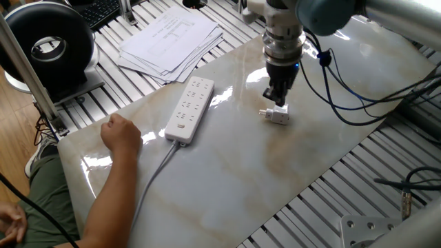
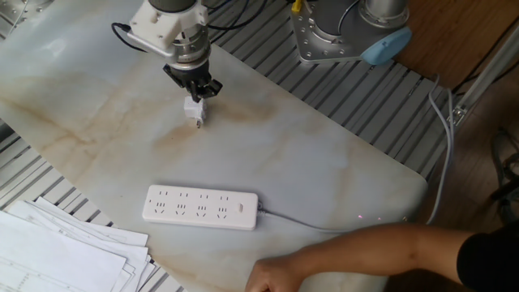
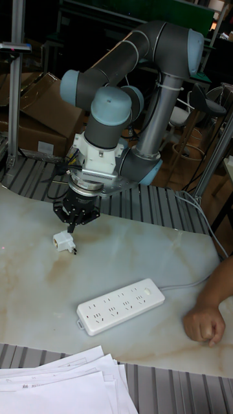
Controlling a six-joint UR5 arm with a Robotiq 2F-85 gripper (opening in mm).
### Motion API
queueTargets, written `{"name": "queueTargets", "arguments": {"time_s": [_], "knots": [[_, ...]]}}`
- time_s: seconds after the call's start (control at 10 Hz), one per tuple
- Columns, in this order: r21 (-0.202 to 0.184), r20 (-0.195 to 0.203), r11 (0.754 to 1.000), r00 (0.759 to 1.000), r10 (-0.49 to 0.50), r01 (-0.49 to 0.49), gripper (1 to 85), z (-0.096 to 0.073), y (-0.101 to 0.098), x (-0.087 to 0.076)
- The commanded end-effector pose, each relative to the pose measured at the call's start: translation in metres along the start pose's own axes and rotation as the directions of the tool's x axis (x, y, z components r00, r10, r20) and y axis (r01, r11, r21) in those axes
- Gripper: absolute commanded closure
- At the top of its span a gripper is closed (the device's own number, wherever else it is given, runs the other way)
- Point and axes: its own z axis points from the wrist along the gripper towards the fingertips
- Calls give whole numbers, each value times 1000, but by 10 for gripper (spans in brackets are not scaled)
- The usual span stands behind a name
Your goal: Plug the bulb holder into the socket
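The gripper [image 1: 278, 100] is shown poised directly above the bulb holder [image 1: 277, 115], fingers pointing down at it; the fingers are nearly closed, and no contact with the bulb holder can be confirmed. In the other fixed view the gripper [image 2: 197, 91] appears just at 12 o'clock of the bulb holder [image 2: 194, 111]; in the tall fixed view the gripper [image 3: 72, 224] is seen at 1 o'clock of the bulb holder [image 3: 63, 242].

The bulb holder is depicted as a small white block lying on its side on the marble table [image 1: 275, 179], with prongs projecting from one end. No brand or writing can be read on it.

The socket [image 1: 189, 109] is seen at 9 o'clock of the bulb holder in one fixed view, well apart from it: a long white strip with rows of outlet holes and a grey cable [image 1: 153, 179] leaving its near end. No lettering is legible.

A person's fist [image 1: 122, 134] is rested on the table near the cable end of the socket. A stack of printed papers [image 1: 169, 41] is shown at 11 o'clock of the socket; the print is too small to be read.
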Motion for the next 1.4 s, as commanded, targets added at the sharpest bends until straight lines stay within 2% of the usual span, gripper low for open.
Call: {"name": "queueTargets", "arguments": {"time_s": [0.0, 0.1, 0.3, 0.6, 1.3], "knots": [[-20, 4, 999, 1000, -29, 29, 720, 8, 1, 9], [-16, 0, 998, 999, -53, 53, 660, 8, -1, 11], [5, -2, 994, 994, -106, 106, 440, 7, -7, 12], [-41, 9, 996, 997, -82, 82, 397, 7, 5, 10], [-43, 17, 994, 995, -100, 101, 347, 7, 4, 8]]}}
